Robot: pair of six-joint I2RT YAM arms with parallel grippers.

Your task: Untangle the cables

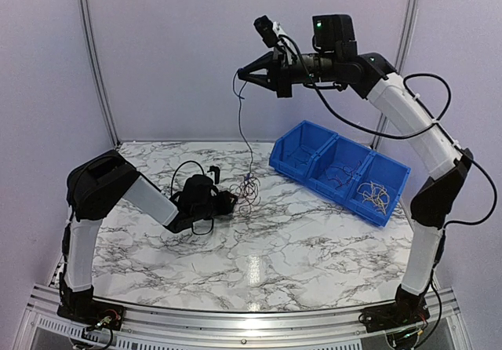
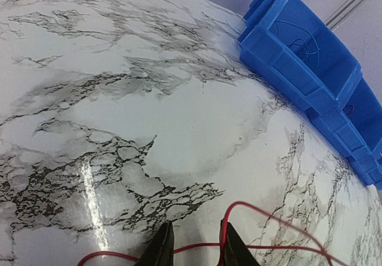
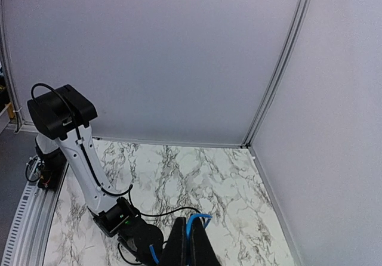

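Observation:
The small tangle of cables [image 1: 249, 187] lies on the marble table in the middle. My right gripper [image 1: 240, 74] is raised high above it, shut on a thin blue cable [image 1: 241, 118] that hangs down to the tangle. In the right wrist view the shut fingers [image 3: 182, 242] pinch a blue cable loop [image 3: 200, 218]. My left gripper [image 1: 233, 201] is low on the table, just left of the tangle. In the left wrist view its jaws [image 2: 194, 230] stand apart, and a red cable [image 2: 280, 215] crosses between them and loops up by the right finger.
A blue three-compartment bin [image 1: 392, 179] stands at the right back, with sorted wires in its compartments. It also shows in the left wrist view [image 2: 310, 69]. Grey walls enclose the table on three sides.

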